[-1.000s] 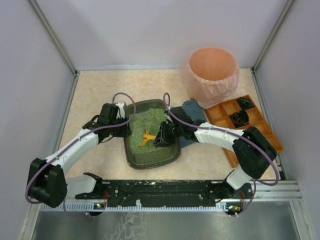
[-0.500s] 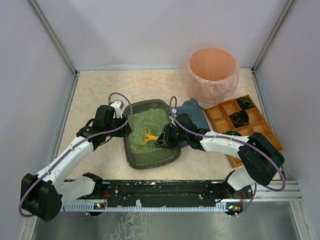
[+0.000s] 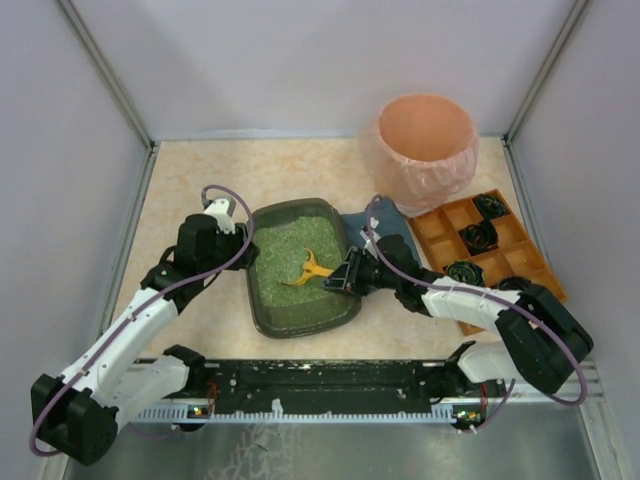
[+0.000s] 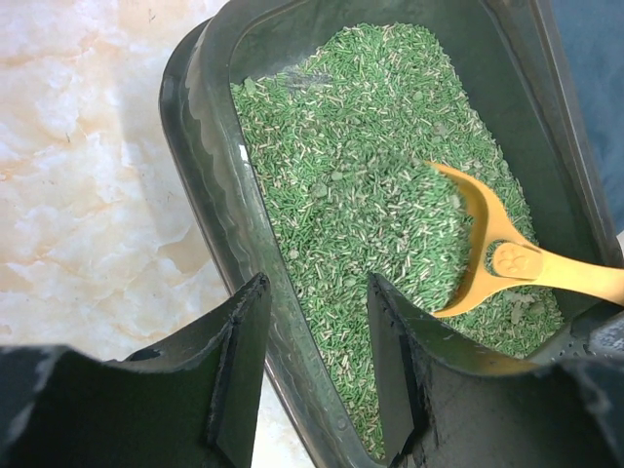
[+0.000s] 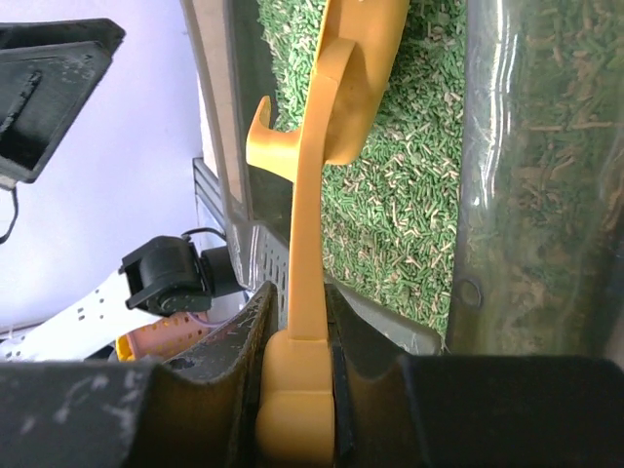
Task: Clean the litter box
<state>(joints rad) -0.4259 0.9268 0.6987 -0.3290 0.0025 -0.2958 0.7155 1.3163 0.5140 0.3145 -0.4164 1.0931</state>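
The litter box (image 3: 262, 300) is a dark grey tray of green litter on the table's middle. My left gripper (image 3: 243, 245) stands open over its left rim (image 4: 210, 166); in the left wrist view the rim runs between the fingertips of the gripper (image 4: 317, 292) without touching them. My right gripper (image 3: 347, 274) sits at the box's right rim, shut on the handle of a yellow scoop (image 3: 311, 270). The scoop's head (image 4: 478, 234) is heaped with litter. In the right wrist view, that gripper (image 5: 297, 302) clamps the scoop (image 5: 322, 146) edge-on, with the box (image 5: 507, 146) beyond.
A blue cloth (image 3: 388, 224) lies under the box's right side. A round pink-lined bin (image 3: 425, 140) stands at the back right. An orange compartmented tray (image 3: 440, 228) with black parts lies along the right wall. Walls close in the left, back and right.
My left gripper has opened a little wider at the rim and its arm has drawn back. The right gripper has pulled to the right with the scoop.
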